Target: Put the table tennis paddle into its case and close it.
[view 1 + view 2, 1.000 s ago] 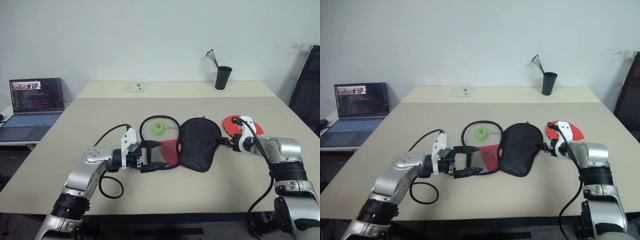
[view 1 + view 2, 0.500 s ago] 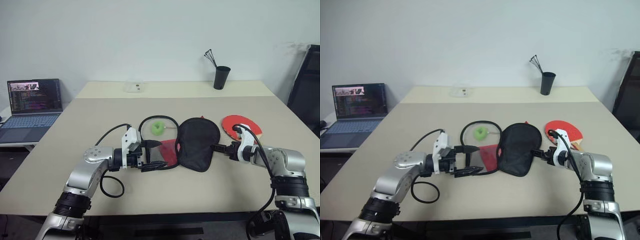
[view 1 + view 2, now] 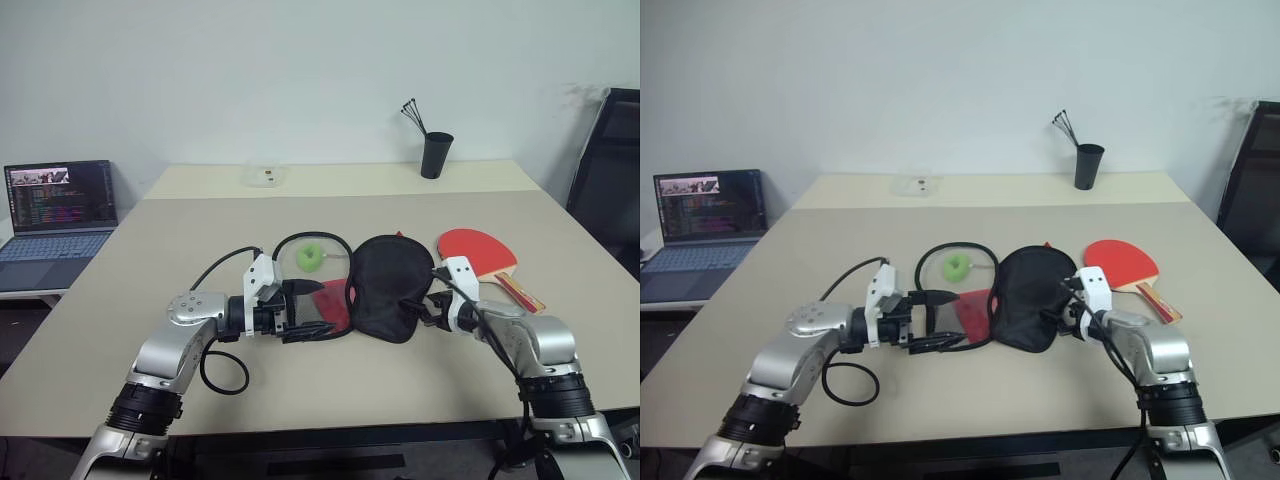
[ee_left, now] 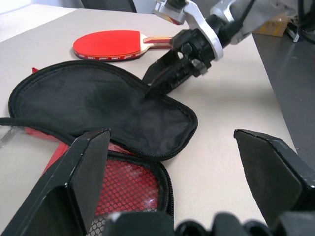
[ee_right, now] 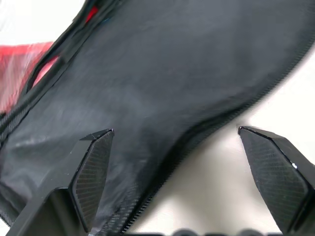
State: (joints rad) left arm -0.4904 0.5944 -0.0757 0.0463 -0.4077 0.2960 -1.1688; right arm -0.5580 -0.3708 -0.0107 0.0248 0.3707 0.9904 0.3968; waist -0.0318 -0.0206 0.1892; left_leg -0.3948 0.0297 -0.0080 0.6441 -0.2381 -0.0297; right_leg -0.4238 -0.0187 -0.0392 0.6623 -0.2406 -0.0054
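Observation:
The case [image 3: 395,285] lies open in the middle of the table, its black-lined flap spread out and its red mesh half [image 3: 335,302] to the left. A green ring tag [image 3: 313,257] rests within the rim of the mesh half. The table tennis paddle [image 3: 475,248] lies flat to the right of the case, red face up, handle pointing right. My left gripper [image 3: 308,312] is open, its fingers standing wide around the end of the red mesh half. My right gripper [image 3: 418,305] is open at the flap's right edge, and the zipper edge [image 5: 197,140] runs between its fingers. It also shows in the left wrist view [image 4: 157,83].
A laptop [image 3: 60,200] stands open on a side table at the far left. At the back of the table are a black cup [image 3: 435,155] holding thin sticks and a small clear box [image 3: 262,177]. A black chair [image 3: 610,170] stands at the right.
My right gripper has come left and down from over the paddle to the right edge of the case's black flap, uncovering the paddle. The left gripper has stayed put. The camera has shifted slightly.

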